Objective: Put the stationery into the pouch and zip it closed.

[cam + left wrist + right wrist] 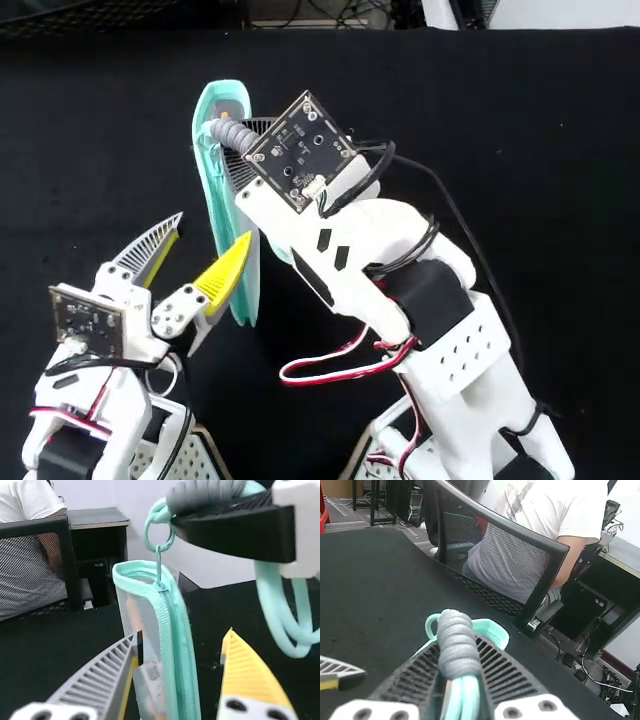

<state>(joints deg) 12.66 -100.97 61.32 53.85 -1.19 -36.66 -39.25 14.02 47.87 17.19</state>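
The pouch [215,180] stands on edge, lengthwise away from the arms. The released left hand [214,228] straddles its near end; the right hand [240,160] grasps the zip cord [210,492].

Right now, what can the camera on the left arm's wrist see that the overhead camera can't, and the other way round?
The left wrist view gives close detail: the zipper track running along the pouch and its ring pull, linked to the mint cord loop. The high view gives the layout: the white left arm, the right arm bent over the pouch, and the black table. Both views have the mint pouch standing on edge by the open left gripper, and the right gripper shut on the cord loop's grey-wrapped part.
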